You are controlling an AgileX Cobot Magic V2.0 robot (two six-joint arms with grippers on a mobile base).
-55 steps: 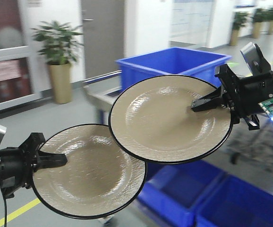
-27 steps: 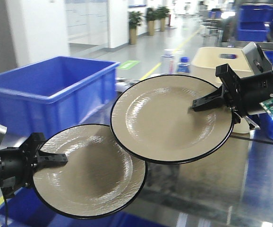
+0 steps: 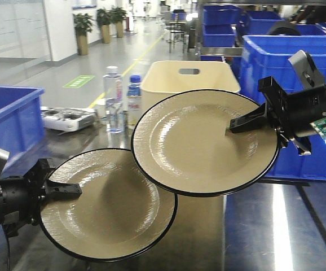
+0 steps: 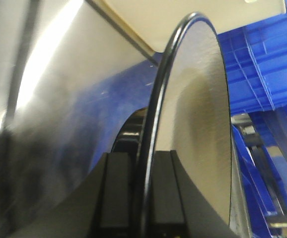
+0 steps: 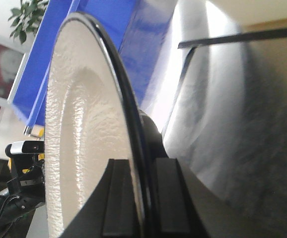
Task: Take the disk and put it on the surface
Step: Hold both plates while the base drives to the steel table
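The left gripper [image 3: 74, 191] is closed on the rim of the left plate [image 3: 109, 206], a beige dish with a thin black edge. In the left wrist view the two black fingers [image 4: 114, 196] sit on either side of that rim, pinching the plate [image 4: 198, 124] with no gap showing. The right gripper [image 3: 234, 125] likewise has its jaws clamped on the rim of the right plate [image 3: 202, 141], a matching beige dish. The right wrist view shows the fingers [image 5: 167, 198] pressed against both faces of the plate [image 5: 79, 148].

Both plates hang in the air above the surface [image 3: 253, 226], a dark, glossy tabletop, and neither rests on it. Each is tilted so that its hollow face turns toward the front camera. The right plate is higher, and its lower left edge overlaps the upper right edge of the left plate; whether the two touch cannot be told.

A black tape line [image 3: 287, 182] runs across the tabletop below the right gripper. Farther back stands a cream bin [image 3: 188, 76], with two water bottles [image 3: 113, 99] just to its left and a white device [image 3: 67, 118] beyond them. Blue crates [image 3: 298, 56] stand behind the right arm, and another blue crate [image 3: 10, 113] sits at the left edge
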